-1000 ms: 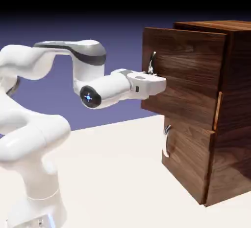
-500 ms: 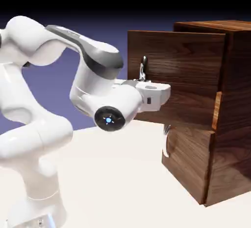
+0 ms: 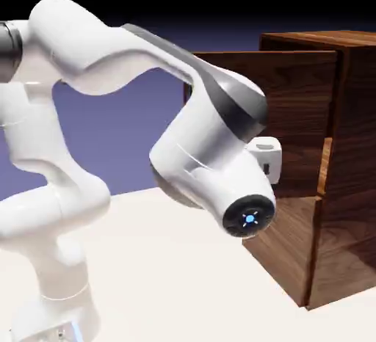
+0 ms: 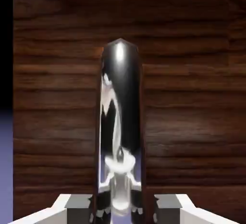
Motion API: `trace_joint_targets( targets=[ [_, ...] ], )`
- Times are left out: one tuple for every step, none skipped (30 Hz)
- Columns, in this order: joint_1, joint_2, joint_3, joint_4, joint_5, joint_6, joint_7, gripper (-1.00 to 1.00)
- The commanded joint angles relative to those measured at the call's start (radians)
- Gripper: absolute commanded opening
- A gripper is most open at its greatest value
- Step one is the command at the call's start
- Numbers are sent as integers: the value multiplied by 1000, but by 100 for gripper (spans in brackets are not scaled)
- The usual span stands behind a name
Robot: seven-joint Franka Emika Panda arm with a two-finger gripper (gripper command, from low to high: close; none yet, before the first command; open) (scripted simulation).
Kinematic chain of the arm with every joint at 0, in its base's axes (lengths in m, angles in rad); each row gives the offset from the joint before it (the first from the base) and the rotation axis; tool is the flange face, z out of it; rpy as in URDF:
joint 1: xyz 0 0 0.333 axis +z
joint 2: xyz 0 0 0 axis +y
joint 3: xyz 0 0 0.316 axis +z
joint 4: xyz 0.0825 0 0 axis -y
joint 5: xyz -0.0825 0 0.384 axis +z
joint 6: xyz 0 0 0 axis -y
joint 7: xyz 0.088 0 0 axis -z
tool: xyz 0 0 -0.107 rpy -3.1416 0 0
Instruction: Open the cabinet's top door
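In the exterior view, the top door (image 3: 294,113) of the cabinet (image 3: 352,186) stands further out than it did half a second ago: its free edge has swung toward the view's left, and the panel now shows almost broadside, well clear of the cabinet body. The arm has rolled round with it, so its big elbow joint now fills the middle of the picture and hides the silver handle and most of the gripper (image 3: 266,158); from here only a white corner of the hand shows against the door. The lower panel sits shut above the counter (image 3: 169,274).

In the hand view, the handle (image 4: 120,131) rises large and mirror-bright between the two grey fingertips (image 4: 77,207), wood grain filling the rest. The jaws stand open around it, with a gap showing beside the right fingertip. The door looks largely open, so little pulling seems left.
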Motion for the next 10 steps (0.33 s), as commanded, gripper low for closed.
trace_joint_targets(
  targets=[
    [2,34,1,36,-21,-16,-7,-100],
    [4,67,2,72,-43,-33,-14,-100],
    [6,99,3,109,-63,-50,-20,-100],
    [8,130,5,145,-82,-67,-25,-100],
    [11,161,7,181,-101,-83,-30,-100],
    [13,192,10,218,-119,-100,-34,-100],
    [15,213,12,243,-130,-111,-36,-100],
    [15,213,12,243,-130,-111,-36,100],
    [15,213,12,243,-130,-111,-36,100],
    [10,244,7,281,-138,-122,-32,100]
  ],
)
